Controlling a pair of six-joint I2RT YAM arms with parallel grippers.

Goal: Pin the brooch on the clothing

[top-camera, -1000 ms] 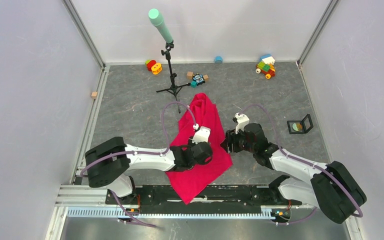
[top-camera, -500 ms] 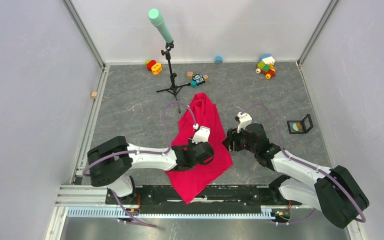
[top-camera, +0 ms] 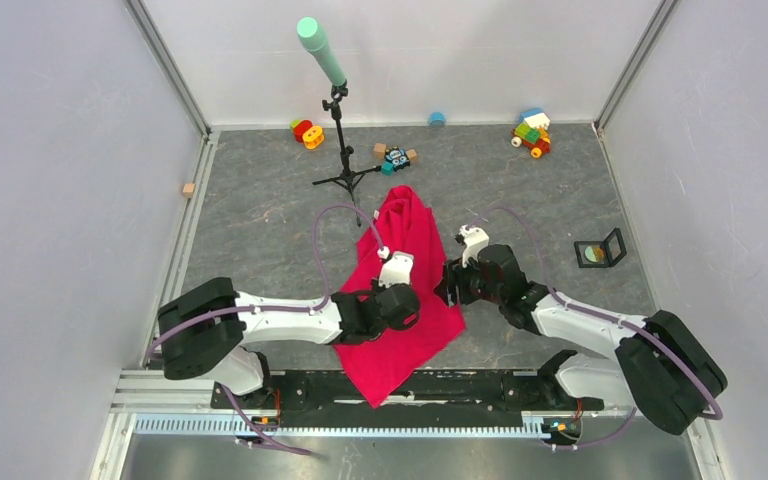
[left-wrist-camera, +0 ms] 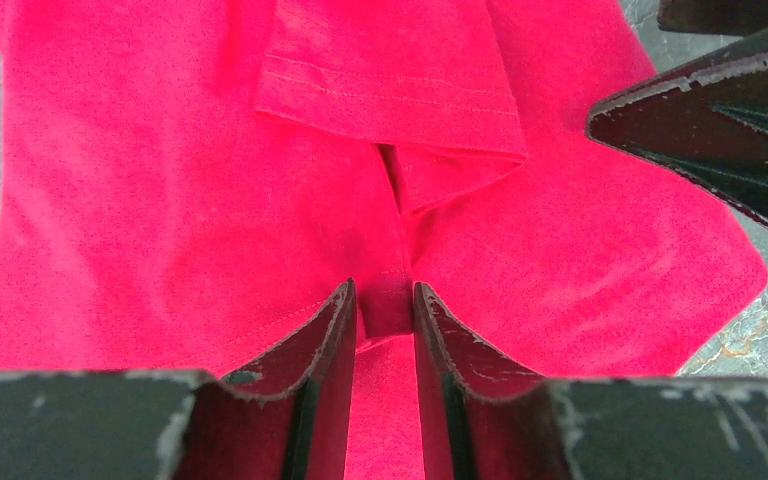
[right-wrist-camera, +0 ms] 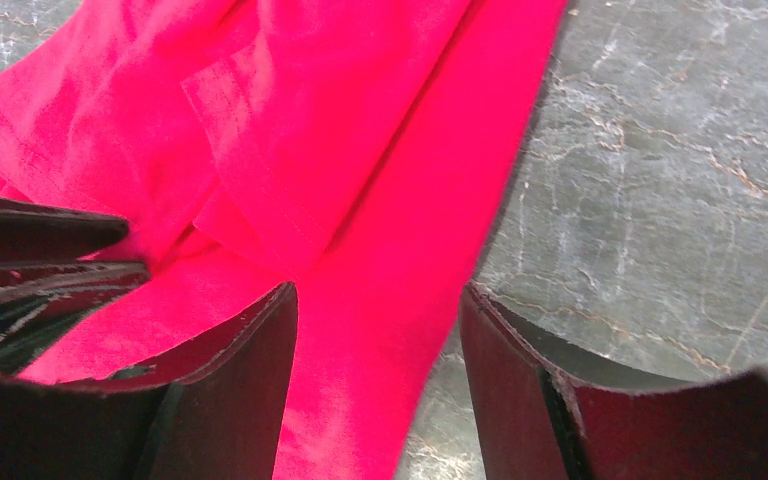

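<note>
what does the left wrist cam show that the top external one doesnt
Only left wrist: the left gripper closing on a fold of the shirt, and stitching on the sleeve hem. Only top external: the brooch off to the right, toys, a microphone stand. Both: the red shirt on the grey table.

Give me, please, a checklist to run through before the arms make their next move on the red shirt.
1. Left claw grips a fold of the shirt: not yet; still closing on it.
2. Right claw open, at the shirt's right edge: ok.
3. Brooch held by a claw: not ok; it lies in the black case, apart from the shirt.
4. Shirt lying flat: not ok; folded over itself.
5. Brooch's pin open: cannot tell.
</note>
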